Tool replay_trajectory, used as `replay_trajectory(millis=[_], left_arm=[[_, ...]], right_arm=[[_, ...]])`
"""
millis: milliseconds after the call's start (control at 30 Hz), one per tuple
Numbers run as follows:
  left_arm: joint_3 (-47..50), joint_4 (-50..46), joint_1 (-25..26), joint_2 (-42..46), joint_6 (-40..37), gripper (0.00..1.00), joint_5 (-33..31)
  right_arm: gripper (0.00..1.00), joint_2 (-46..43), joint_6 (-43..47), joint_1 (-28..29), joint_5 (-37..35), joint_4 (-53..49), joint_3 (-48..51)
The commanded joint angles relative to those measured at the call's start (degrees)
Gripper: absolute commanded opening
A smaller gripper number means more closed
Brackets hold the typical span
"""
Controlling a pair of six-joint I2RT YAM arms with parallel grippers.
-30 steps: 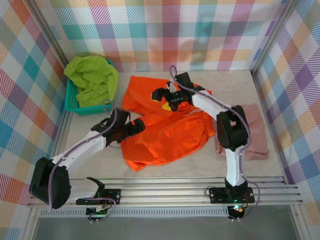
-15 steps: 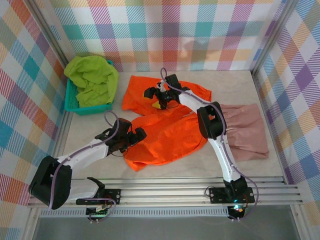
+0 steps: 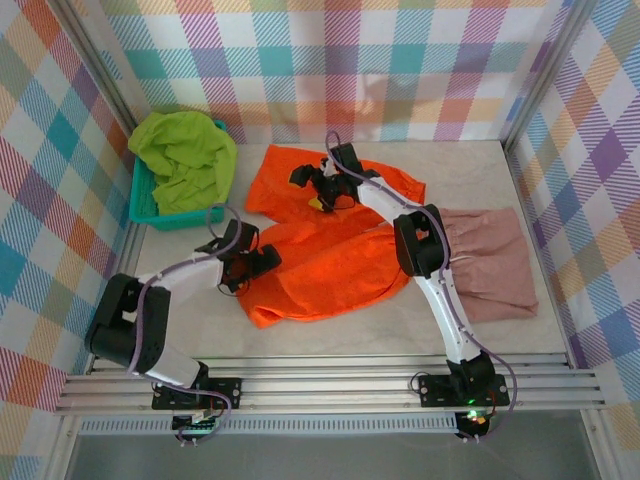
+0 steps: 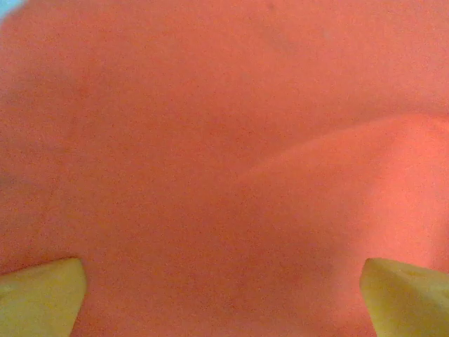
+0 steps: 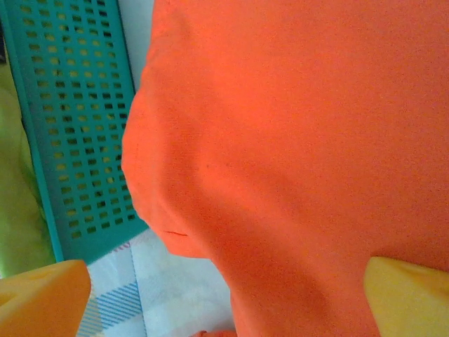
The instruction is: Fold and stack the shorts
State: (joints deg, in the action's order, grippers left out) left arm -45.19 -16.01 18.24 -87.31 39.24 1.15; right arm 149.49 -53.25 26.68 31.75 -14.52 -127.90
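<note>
Orange shorts lie rumpled mid-table, pink shorts by the right edge, green shorts in the basket at the far left corner. Left gripper and right gripper are over the orange cloth, jaws wide open. Best pinch matching hem corners and lift together.

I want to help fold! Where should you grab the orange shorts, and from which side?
Probably the left edge of the orange shorts, pinched from the left. That edge lies free on the bare table, while the right side lies close by the pink shorts. The middle lies flat, with little to pinch, and the open left gripper hangs right at that edge.
</note>
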Motion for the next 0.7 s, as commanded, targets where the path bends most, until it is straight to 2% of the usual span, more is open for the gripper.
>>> replay_trajectory(millis=[0,67,200,267,367,433,533,667], left_arm=[[-6.2,-6.1,-3.2,-2.5,-6.1,1.00,0.2],[-8.4,-7.9,-3.6,0.4,-7.2,1.00,1.5],[-8.2,-13.6,-3.6,14.8,-3.9,1.00,0.5],[-7.2,-18.5,-3.5,21.8,0.0,0.98,0.6],[-1.5,-21.3,-2.5,31.1,8.7,0.92,4.4],[2.9,-22.7,0.5,36.2,13.5,0.91,4.5],[6.6,-28.9,7.4,41.1,22.1,0.82,-2.2],[13.8,-26.1,16.9,45.3,32.5,0.70,-5.1]], right_arm=[[1.00,1.8,-2.0,-0.7,-1.4,-1.7,-3.5],[1.00,1.6,-1.7,-0.8,0.2,-1.5,-4.7],[0.99,-4.2,0.2,-0.8,1.3,1.2,-1.2],[0.99,-9.3,1.4,-1.0,1.0,3.4,2.8],[1.00,-17.8,3.6,-1.0,-0.6,6.0,10.5],[1.00,-24.6,5.2,-1.3,-1.7,7.3,16.7],[0.99,-33.9,7.4,-2.0,-3.2,8.5,26.6],[0.99,-45.6,8.4,-4.3,-4.5,10.9,40.5]])
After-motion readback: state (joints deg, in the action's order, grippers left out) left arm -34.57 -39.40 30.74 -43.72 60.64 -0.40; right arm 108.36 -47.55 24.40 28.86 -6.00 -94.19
